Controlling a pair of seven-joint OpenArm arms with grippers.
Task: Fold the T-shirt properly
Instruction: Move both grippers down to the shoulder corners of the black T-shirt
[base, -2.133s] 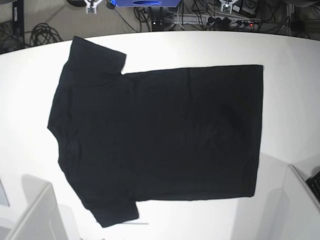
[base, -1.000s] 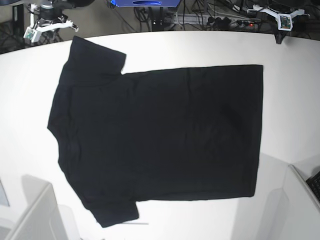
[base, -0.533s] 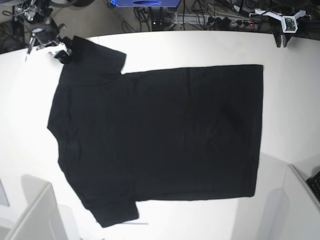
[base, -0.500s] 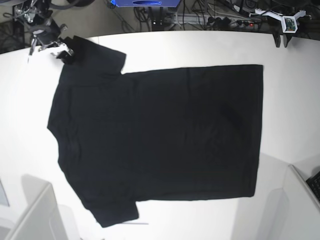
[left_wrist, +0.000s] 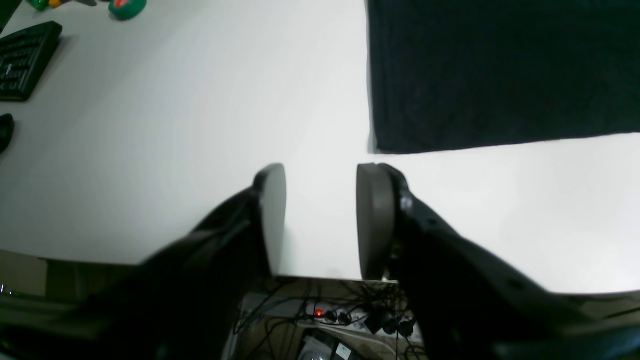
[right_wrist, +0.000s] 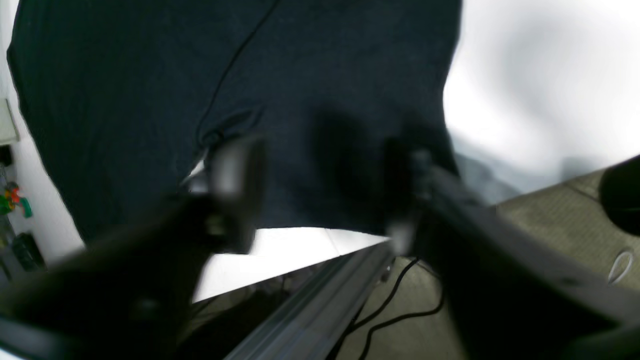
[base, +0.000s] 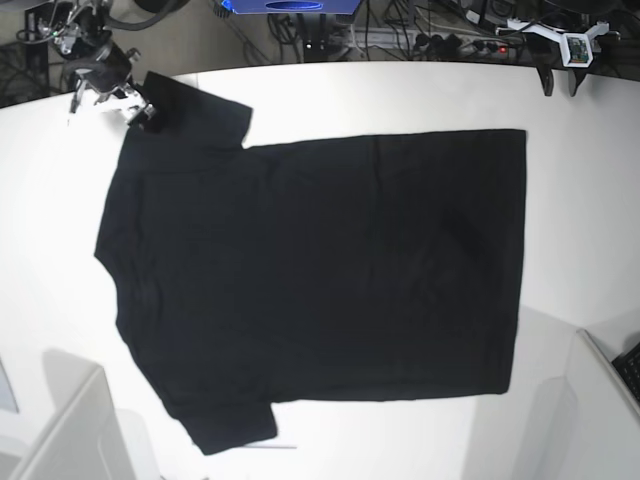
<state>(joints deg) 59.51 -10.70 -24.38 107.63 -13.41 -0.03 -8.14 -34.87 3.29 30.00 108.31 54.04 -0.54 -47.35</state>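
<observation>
T-shirt (base: 310, 270) lay flat on surface (base: 400, 95), unfolded | my right gripper (right_wrist: 320, 190) spread over sleeve edge to pinch it | my left gripper (left_wrist: 320, 215) parted near hem corner, nothing held

Base looks straight down; wrists look closer (sharing the T-shirt (base: 310, 270)).

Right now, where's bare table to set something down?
The table is bare between the T-shirt hem and its right edge, and along the far edge behind the shirt. Left of the collar is a narrower strip. Crowded: far-left corner, where the right end effector meets the sleeve.
</observation>
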